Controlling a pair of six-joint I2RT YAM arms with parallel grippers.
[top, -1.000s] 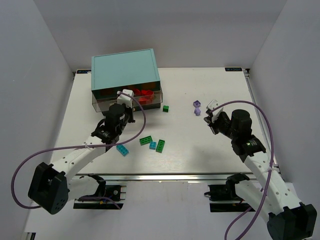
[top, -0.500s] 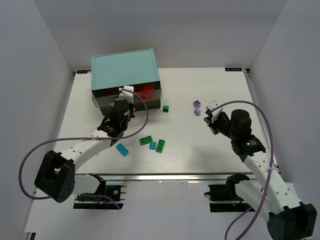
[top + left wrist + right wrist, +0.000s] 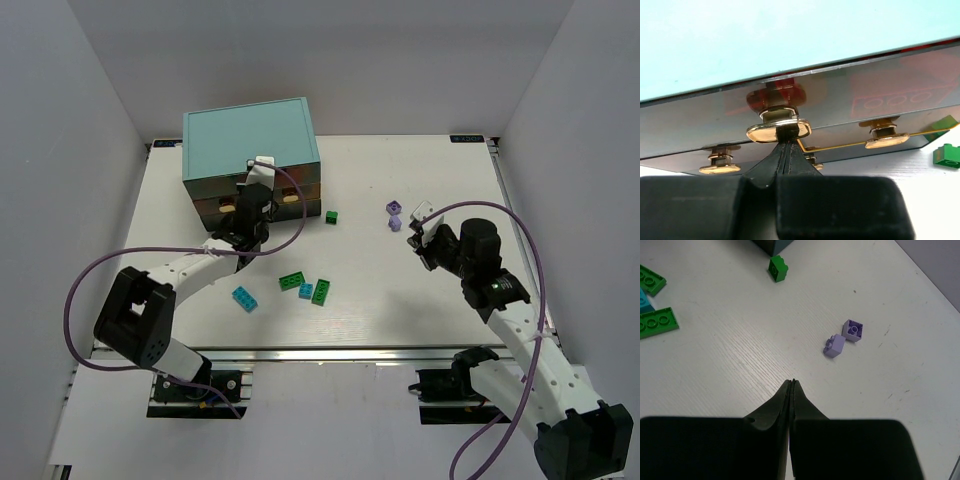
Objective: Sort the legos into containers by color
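Note:
The teal cabinet (image 3: 250, 135) stands at the back left with its drawers pushed in. My left gripper (image 3: 248, 203) is shut, its tips pressed against the gold knob (image 3: 779, 131) of the top drawer (image 3: 890, 95); red bricks (image 3: 892, 101) show through that drawer's front. My right gripper (image 3: 420, 240) is shut and empty, hovering above the table near two lavender bricks (image 3: 853, 330) (image 3: 835, 346). A small green cube (image 3: 331, 216) lies by the cabinet. Two green plates (image 3: 291, 282) (image 3: 322, 291) and two cyan bricks (image 3: 306, 290) (image 3: 244, 299) lie mid-table.
Lower drawers with knobs (image 3: 717, 167) (image 3: 885, 142) sit under the top one. The green cube (image 3: 947, 155) lies to the right of the cabinet front. White walls enclose the table on three sides.
My left gripper has moved toward the cabinet and pushed the open top drawer with the red bricks shut. The right arm has not moved.

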